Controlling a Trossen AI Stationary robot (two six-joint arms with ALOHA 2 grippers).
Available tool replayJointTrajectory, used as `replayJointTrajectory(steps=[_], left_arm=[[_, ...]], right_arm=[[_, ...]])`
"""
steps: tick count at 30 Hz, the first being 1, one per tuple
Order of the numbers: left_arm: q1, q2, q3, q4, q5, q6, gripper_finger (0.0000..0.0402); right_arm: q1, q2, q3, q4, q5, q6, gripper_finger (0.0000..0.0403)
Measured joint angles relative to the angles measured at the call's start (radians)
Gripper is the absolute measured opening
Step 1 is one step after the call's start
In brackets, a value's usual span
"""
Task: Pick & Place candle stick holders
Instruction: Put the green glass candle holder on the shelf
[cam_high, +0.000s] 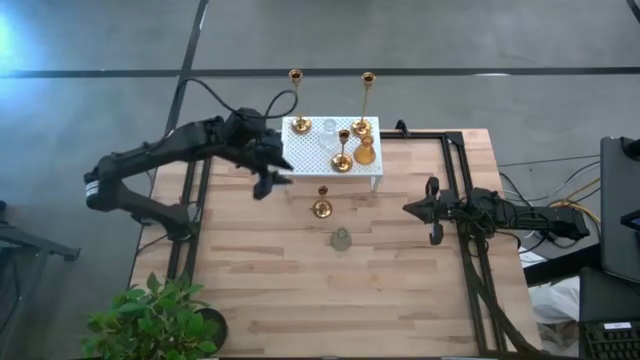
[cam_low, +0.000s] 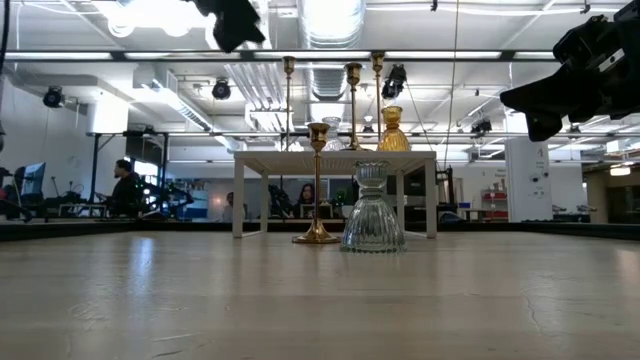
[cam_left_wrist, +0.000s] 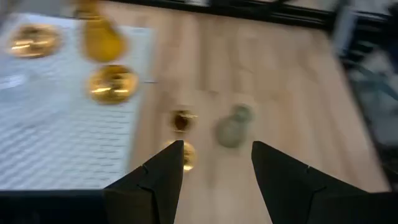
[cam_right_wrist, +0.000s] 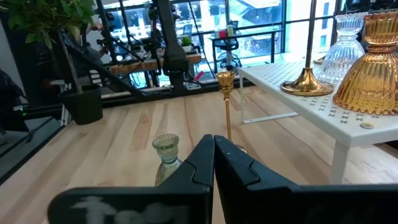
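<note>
Two candle stick holders stand on the wooden table on their bases: a short brass one (cam_high: 321, 207) and a grey-green glass one (cam_high: 341, 240). On the white perforated stand (cam_high: 305, 152) stand two tall brass sticks (cam_high: 296, 100) (cam_high: 366, 102), a short brass one (cam_high: 343, 150), an amber glass holder (cam_high: 365, 152) and a clear glass one (cam_high: 328, 128). My left gripper (cam_high: 275, 185) hangs open in the air just left of the stand's near corner, holding nothing. In its wrist view (cam_left_wrist: 217, 146) the short brass holder (cam_left_wrist: 181, 121) and the grey-green glass (cam_left_wrist: 233, 127) lie ahead. My right gripper (cam_high: 412, 208) rests shut at the table's right.
A potted plant (cam_high: 150, 320) stands at the table's near left corner. Black frame rails (cam_high: 465, 200) run along the table's left and right sides. Bare wood lies near of the grey-green glass. People and equipment show in the room beyond.
</note>
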Motion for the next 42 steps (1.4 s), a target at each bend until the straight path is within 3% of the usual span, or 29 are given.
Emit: replayJointTrajectory(steps=[5,10,14,19,23,30,37,42], left_arm=[[-0.117,-0.037,-0.052,-0.017,0.043,0.062,0.0193],[-0.244,-0.046,-0.203,0.064,0.045,0.099,0.0193],[-0.306,-0.043,-0.355,0.252,0.043,0.049,0.0193],[-0.341,-0.02,-0.544,0.61,0.042,-0.013,0.0193],[-0.347,0.026,-0.641,0.837,0.04,-0.083,0.0193],[-0.346,0.183,-0.662,0.952,0.007,-0.106,0.0228],[-0.346,0.321,-0.587,0.977,0.003,-0.097,0.0296],[-0.346,0.372,-0.552,0.99,-0.06,-0.02,0.0311]], right_arm=[[0.0,0.0,0.0,0.0,0.0,0.0,0.0008],[0.0,0.0,0.0,0.0,0.0,0.0,0.0008],[0.0,0.0,0.0,0.0,0.0,0.0,0.0008],[0.0,0.0,0.0,0.0,0.0,0.0,0.0008],[0.0,0.0,0.0,0.0,0.0,0.0,0.0008],[0.0,0.0,0.0,0.0,0.0,0.0,0.0008],[0.0,0.0,0.0,0.0,-0.001,0.0,0.0008],[0.0,0.0,0.0,0.0,0.0,0.0,0.0008]])
